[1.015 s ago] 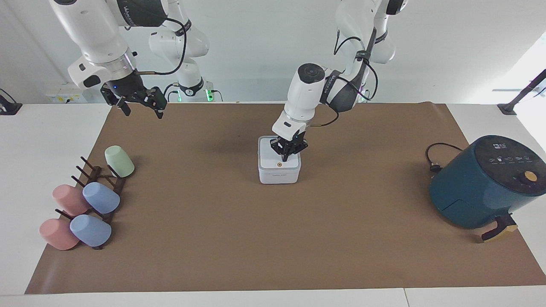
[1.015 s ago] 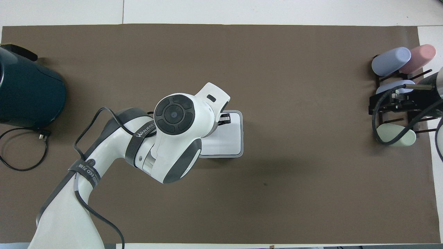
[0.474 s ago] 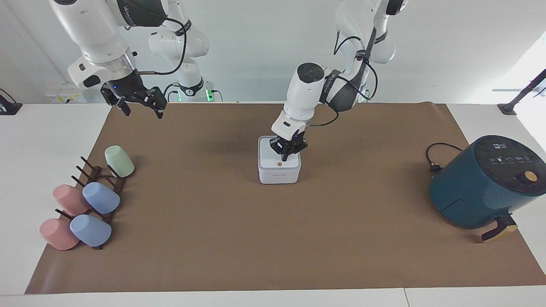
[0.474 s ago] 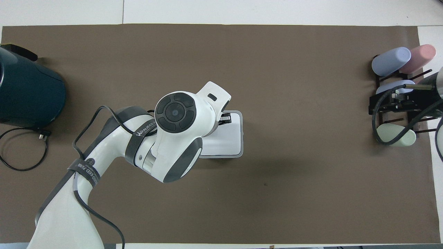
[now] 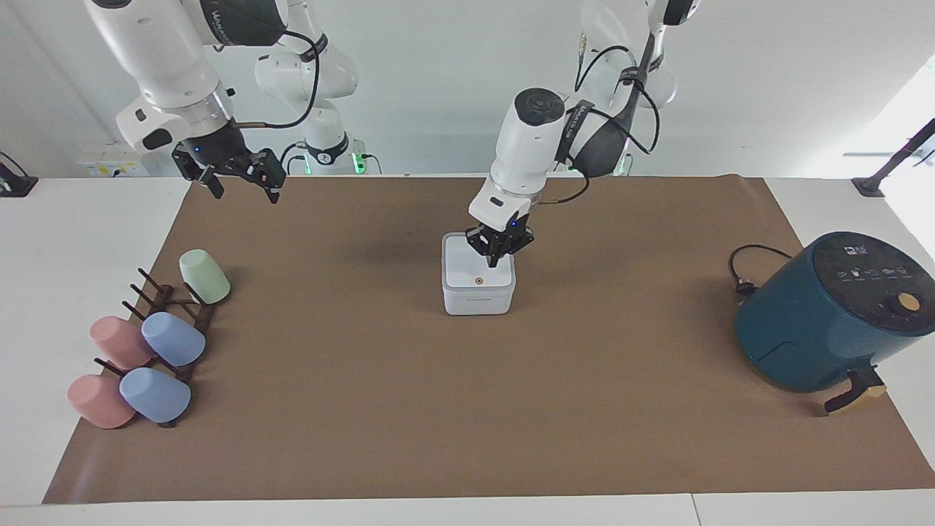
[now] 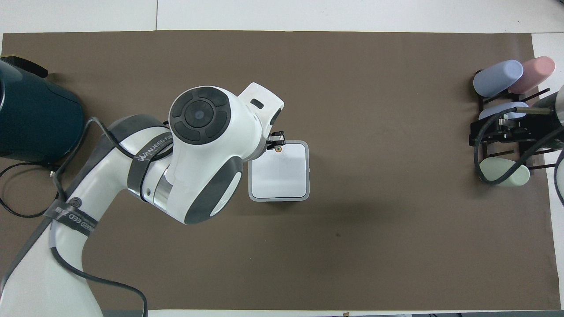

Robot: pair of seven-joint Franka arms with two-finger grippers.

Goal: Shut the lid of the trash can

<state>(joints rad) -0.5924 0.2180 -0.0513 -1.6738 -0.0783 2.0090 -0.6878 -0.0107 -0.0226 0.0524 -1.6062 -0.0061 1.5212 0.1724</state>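
The left gripper (image 5: 498, 260) is clenched with its fingertips together and holds nothing. It hangs over the lid (image 5: 476, 269) of the small white cube-shaped plastic trash can (image 5: 478, 299), above the lid's corner on the side farther from the robots and toward the left arm's end; whether the tips touch the lid I cannot tell. The right gripper (image 5: 241, 181) waits in the air over the edge of the paper, well apart from the trash can, toward the right arm's end of the table. Its fingers are spread.

The surface is a white table (image 5: 80, 241) covered by a wide sheet of brown paper (image 5: 467, 409), with a plain white wall (image 5: 438, 88) above it.

The trash can stands upright near the middle of the paper. As a cube it has no long axis. Its flat square white lid lies level and closed on top, with the orange dot up, near the edge farther from the robots.

Well apart from the trash can, toward the left arm's end, stands a large teal round air fryer (image 5: 833, 314). Toward the right arm's end is a dark wooden rack (image 5: 175, 314) with pastel plastic cups (image 5: 172, 340).
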